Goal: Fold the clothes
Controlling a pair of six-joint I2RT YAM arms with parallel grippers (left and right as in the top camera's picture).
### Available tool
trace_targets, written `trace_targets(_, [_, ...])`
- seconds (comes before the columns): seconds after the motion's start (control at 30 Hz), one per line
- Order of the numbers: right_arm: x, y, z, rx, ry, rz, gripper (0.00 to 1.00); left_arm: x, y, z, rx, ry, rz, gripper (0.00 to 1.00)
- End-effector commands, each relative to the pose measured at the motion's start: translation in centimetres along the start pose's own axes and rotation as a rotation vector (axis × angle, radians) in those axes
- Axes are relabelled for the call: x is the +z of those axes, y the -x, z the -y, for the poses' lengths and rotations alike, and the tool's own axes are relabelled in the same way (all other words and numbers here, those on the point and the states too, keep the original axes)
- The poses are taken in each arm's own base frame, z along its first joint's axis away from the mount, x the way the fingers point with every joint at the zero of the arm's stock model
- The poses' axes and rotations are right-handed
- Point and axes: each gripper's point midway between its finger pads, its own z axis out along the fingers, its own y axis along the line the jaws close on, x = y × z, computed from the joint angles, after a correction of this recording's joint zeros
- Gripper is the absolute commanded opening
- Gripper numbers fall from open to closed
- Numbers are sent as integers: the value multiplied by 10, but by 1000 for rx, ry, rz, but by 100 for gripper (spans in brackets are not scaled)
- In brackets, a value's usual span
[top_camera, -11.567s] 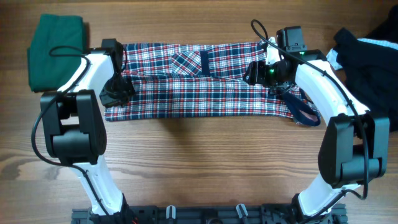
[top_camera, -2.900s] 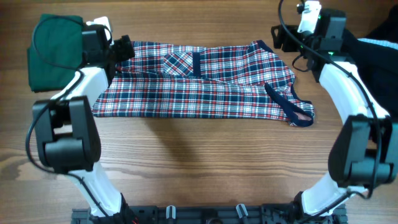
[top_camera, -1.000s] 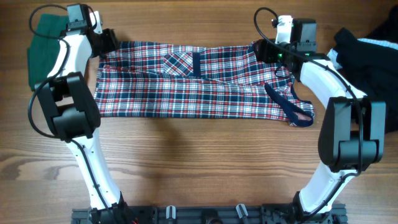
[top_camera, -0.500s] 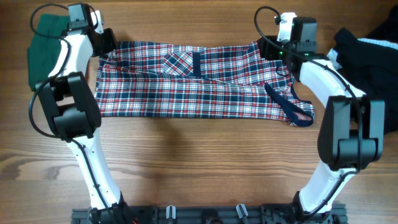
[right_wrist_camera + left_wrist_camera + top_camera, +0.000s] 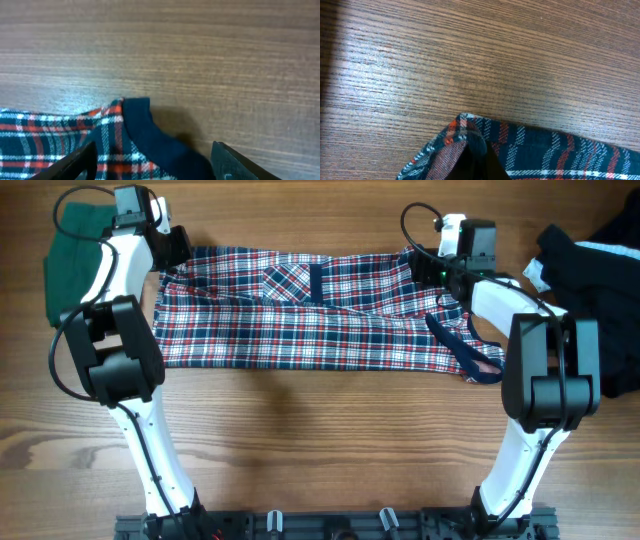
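Pinching a corner of the plaid dress (image 5: 320,320), the left gripper (image 5: 170,252) is clamped shut, likely to lift that edge for a fold. The right gripper (image 5: 154,162) stands open astride the navy-trimmed corner, not yet gripping. The dress stretches flat between them on the table (image 5: 320,460). No writing is readable.

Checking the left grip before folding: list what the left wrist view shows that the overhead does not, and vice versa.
Left wrist only: close up, the plaid dress corner rolled up and bunched where the shut jaws pinch it. Overhead only: the whole dress laid out, the dark-green garment at far left, the black garment at right, the right gripper at the navy-trimmed corner. Both: the dress on the wooden table.
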Motion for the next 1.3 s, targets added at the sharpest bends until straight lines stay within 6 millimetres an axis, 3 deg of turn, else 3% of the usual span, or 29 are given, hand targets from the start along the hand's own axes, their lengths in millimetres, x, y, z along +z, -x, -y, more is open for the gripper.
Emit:
trace_targets(0.0, [9,2,1,17,16,17,73,8,-6,6,4,-12,-17,4])
trace_targets(0.4, [23,-4,-13,39,118,34,71,8,-6,9,8,-14,-18,4])
trace_targets(0.57, [22,8,-18,76,144,72,57,8,-6,9,8,-14,-18,4])
trace_targets(0.67, [21,16,-18,97,146,86,43,8,-6,9,8,-14,-18,4])
trace_targets(0.73, [20,22,-18,95,148,96,26,8,-6,9,8,-14,-18,4])
trace_targets(0.8, [19,25,-19,104,148,93,18,8,-6,8,8,-13,-19,4])
trace_targets(1.03, [11,28,-19,105,141,54,9,7,-6,9,8,-14,-21,4])
trace_targets(1.27, [-26,50,-20,94,121,1,4,-17,1,14,9,-15,-10,4])
